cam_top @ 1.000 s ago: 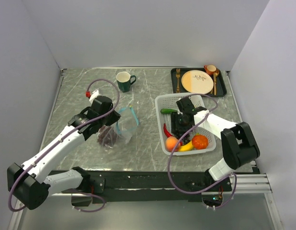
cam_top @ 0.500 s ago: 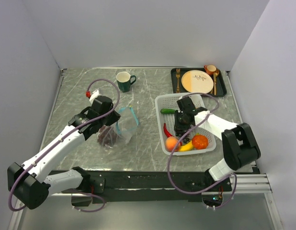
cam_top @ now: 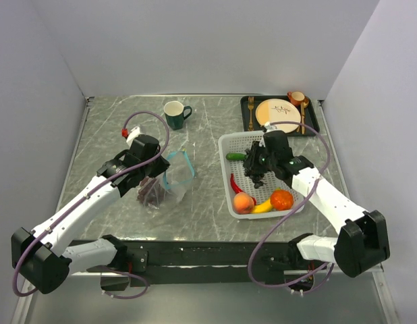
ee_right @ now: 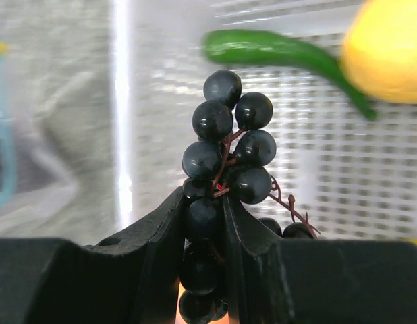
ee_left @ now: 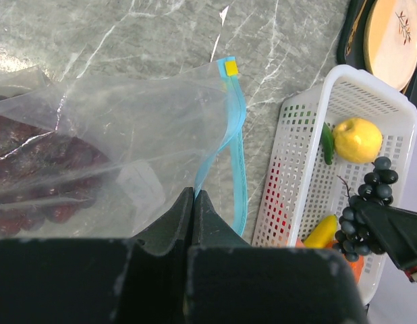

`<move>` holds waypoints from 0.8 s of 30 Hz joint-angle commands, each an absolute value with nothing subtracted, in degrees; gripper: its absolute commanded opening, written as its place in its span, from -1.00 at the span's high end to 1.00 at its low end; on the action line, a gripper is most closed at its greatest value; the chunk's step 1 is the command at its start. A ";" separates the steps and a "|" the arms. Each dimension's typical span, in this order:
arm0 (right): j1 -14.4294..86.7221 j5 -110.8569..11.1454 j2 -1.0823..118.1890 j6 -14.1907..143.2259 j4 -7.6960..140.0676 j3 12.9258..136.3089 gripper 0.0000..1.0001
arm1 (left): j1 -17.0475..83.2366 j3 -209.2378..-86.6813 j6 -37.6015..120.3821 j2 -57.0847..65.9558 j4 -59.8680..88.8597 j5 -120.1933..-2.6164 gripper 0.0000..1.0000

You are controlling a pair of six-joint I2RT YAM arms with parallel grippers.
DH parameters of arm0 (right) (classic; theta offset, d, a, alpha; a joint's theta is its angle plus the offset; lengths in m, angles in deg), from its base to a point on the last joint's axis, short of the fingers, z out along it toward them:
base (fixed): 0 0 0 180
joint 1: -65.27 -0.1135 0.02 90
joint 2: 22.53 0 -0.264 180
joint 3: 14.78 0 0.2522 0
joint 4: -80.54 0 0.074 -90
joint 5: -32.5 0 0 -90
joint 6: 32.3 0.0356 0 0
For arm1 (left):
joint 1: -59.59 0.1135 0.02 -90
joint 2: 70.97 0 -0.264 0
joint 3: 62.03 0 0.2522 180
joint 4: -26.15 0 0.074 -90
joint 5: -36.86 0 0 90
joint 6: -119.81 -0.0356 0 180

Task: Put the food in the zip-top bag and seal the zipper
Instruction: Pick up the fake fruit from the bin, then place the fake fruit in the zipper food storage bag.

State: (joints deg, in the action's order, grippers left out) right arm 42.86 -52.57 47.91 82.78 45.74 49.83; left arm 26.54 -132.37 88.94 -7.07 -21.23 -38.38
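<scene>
Grape bunch [ee_right: 213, 120], dark glossy berries, pinched in right hand [ee_right: 206, 202]

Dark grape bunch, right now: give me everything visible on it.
The grape bunch is a cluster of glossy, near-black round beads on a thin reddish-brown stem, plastic-looking and intact. The right gripper is shut on it, fingers pinching its middle, with grapes showing beyond the fingertips and between the fingers. It sits over the white basket, near the lemon and green pepper; it hangs clear of the basket floor.
</scene>
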 commanded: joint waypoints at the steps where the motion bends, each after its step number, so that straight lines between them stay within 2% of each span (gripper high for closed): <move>1: 43.13 -40.83 45.59 88.19 51.92 53.74 0.49 | 26.64 -133.97 87.47 -7.51 -20.22 -39.08 0.99; 8: 39.88 -33.60 49.19 94.17 58.07 58.39 0.47 | 26.64 -133.53 87.64 -7.69 -19.07 -40.84 0.99; 17: 32.06 -29.81 59.55 100.59 66.61 65.42 0.46 | 26.64 -134.50 87.55 -9.09 -19.77 -40.75 0.99; 24: 27.75 -27.27 66.41 107.35 79.68 66.39 0.45 | 26.64 -133.71 88.61 -11.03 -20.21 -40.58 0.99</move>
